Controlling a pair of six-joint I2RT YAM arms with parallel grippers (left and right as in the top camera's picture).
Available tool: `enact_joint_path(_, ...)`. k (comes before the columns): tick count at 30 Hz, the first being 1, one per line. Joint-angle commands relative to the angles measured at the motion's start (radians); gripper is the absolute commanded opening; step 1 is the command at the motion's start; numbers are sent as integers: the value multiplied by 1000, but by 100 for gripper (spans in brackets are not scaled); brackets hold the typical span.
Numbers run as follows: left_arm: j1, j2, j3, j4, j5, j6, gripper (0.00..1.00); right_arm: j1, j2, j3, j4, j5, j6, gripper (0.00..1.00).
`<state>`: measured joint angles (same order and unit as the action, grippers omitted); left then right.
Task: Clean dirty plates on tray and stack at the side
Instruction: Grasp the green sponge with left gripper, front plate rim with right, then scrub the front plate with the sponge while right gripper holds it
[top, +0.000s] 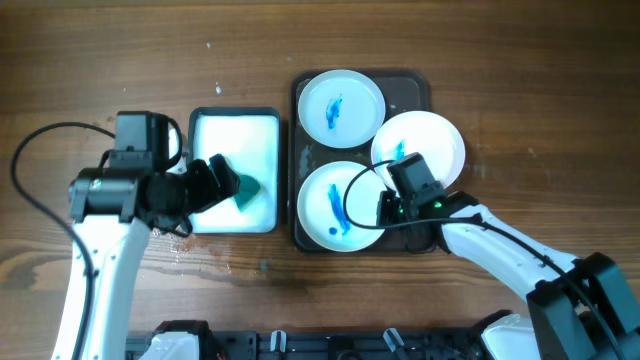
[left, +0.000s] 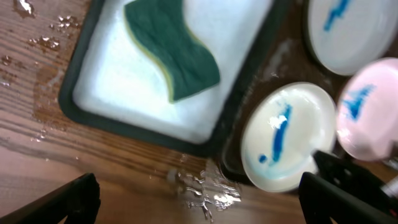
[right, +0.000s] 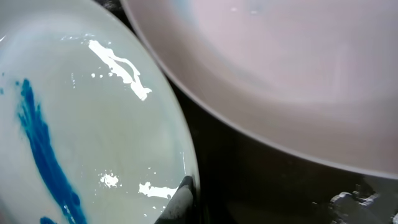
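Three white plates with blue smears lie on the dark brown tray (top: 415, 85): a back plate (top: 341, 105), a right plate (top: 425, 140) and a front plate (top: 335, 205). My right gripper (top: 385, 210) is at the front plate's right rim. In the right wrist view one finger (right: 189, 186) lies on the inside of that rim (right: 93, 124) and the other is lost in the dark of the tray, so it looks shut on the rim. My left gripper (top: 215, 185) hovers over the small tray, wide open and empty (left: 199, 199). The front plate also shows in the left wrist view (left: 289, 137).
A green sponge (top: 246, 188) (left: 174, 53) lies in the smaller dark-rimmed tray with a white inside (top: 235, 125) (left: 124, 87), left of the brown tray. Water drops (left: 205, 190) lie on the wooden table in front of it. A black cable loops over the front plate.
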<state>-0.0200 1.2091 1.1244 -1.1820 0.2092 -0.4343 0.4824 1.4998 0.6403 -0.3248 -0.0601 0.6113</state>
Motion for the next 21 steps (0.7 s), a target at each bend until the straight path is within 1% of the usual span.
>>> enact_joint_path(1, -4, 97, -98, 109, -51, -79, 93, -26, 16, 11, -16, 60, 51, 5)
enact_joint_path(3, -4, 179, -152, 208, -51, -99, 85, -26, 17, 11, -17, 50, 45, 5)
enact_joint_path(5, -4, 332, -191, 393, -50, -98, 77, -26, 17, 10, -16, 32, 46, 7)
enact_joint_path(6, -8, 418, -191, 471, -44, -98, 68, -26, 17, 10, -16, 31, 47, 7)
enact_joint_path(7, -18, 485, -191, 526, -43, -98, 55, -26, 17, 10, -16, 17, 46, 8)
enact_joint_path(8, -28, 536, -191, 564, -43, -97, 39, -26, 17, 10, -16, 13, 46, 9)
enact_joint_path(9, -37, 590, -191, 583, -38, -98, 4, -26, 17, 10, -17, 6, 46, 9)
enact_joint_path(10, -42, 608, -191, 576, -7, -97, 4, -26, 17, 10, -24, 2, 45, 9)
enact_joint_path(12, -43, 582, -175, 536, 12, -98, 4, -26, 17, 10, -27, -1, 45, 9)
enact_joint_path(13, -43, 546, -144, 475, 15, -97, 4, -26, 17, 10, -27, -1, 45, 9)
enact_joint_path(14, -43, 508, -116, 412, 14, -97, 12, -26, 17, 10, -27, -1, 44, 9)
enact_joint_path(15, -44, 455, -94, 356, 14, -93, 49, -26, 17, 10, -27, -1, 43, 10)
enact_joint_path(16, -44, 415, -94, 333, 14, -90, 64, -26, 17, 10, -27, -1, 43, 11)
enact_joint_path(18, -48, 409, -101, 317, 6, -90, 65, -26, 17, 10, -27, -1, 43, 12)
enact_joint_path(19, -59, 414, -127, 336, -14, -90, 65, -26, 17, 10, -27, -1, 44, 13)
enact_joint_path(20, -80, 420, -169, 371, -27, -91, 60, -26, 17, 10, -27, -1, 43, 13)
enact_joint_path(21, -97, 427, -203, 406, -28, -96, 52, -26, 17, 10, -27, -1, 43, 13)
